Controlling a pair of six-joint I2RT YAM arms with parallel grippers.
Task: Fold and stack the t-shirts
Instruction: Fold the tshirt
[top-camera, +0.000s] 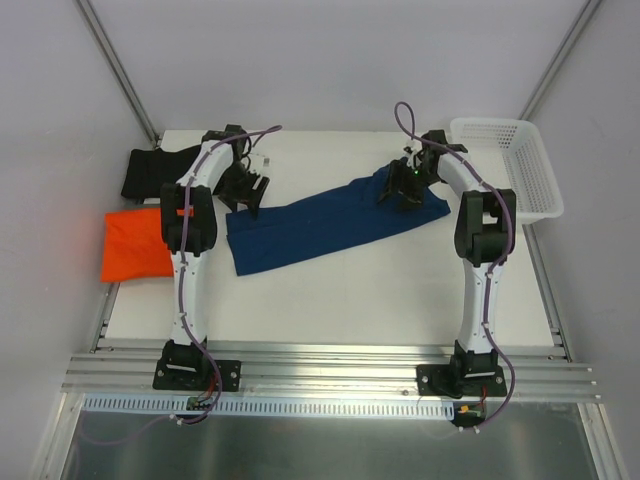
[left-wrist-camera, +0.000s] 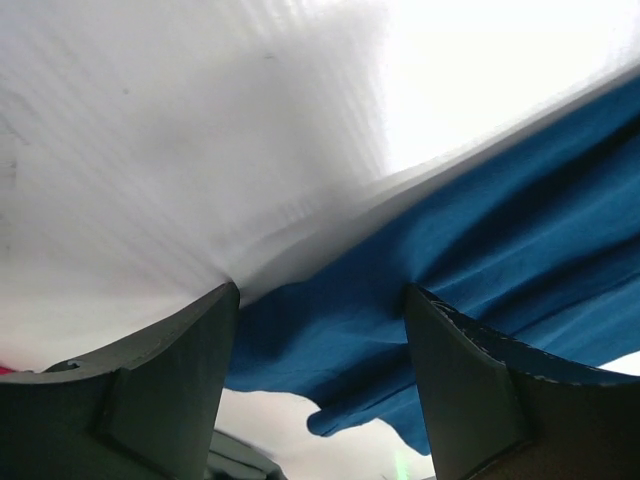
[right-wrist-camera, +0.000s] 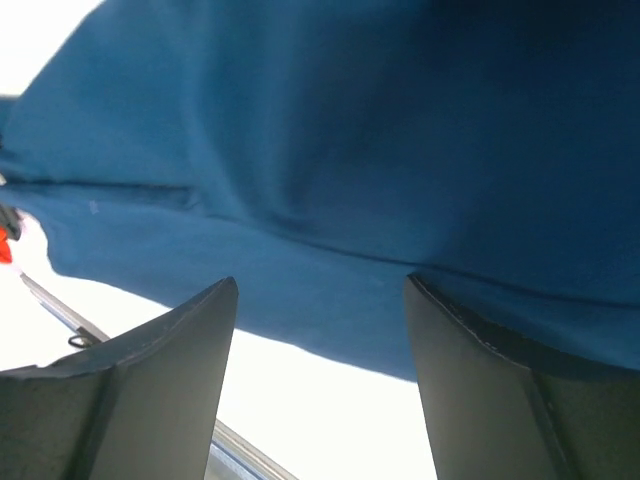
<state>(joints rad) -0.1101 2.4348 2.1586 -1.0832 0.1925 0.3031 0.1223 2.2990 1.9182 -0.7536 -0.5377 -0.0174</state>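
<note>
The navy blue t-shirt (top-camera: 320, 225) lies in a long folded band slanting across the middle of the table. My left gripper (top-camera: 247, 195) hovers at its left end, jaws open, with the cloth's edge (left-wrist-camera: 400, 300) showing between the fingers but not pinched. At the shirt's right end my right gripper (top-camera: 405, 190) stands open just above the navy cloth (right-wrist-camera: 330, 180). An orange t-shirt (top-camera: 135, 245) lies folded at the table's left edge. Behind it at the far left is a black t-shirt (top-camera: 150, 172).
A white plastic lattice basket (top-camera: 508, 165) stands at the far right corner. The white table (top-camera: 350, 300) is bordered by metal rails at the near edge, and grey walls close in on both sides.
</note>
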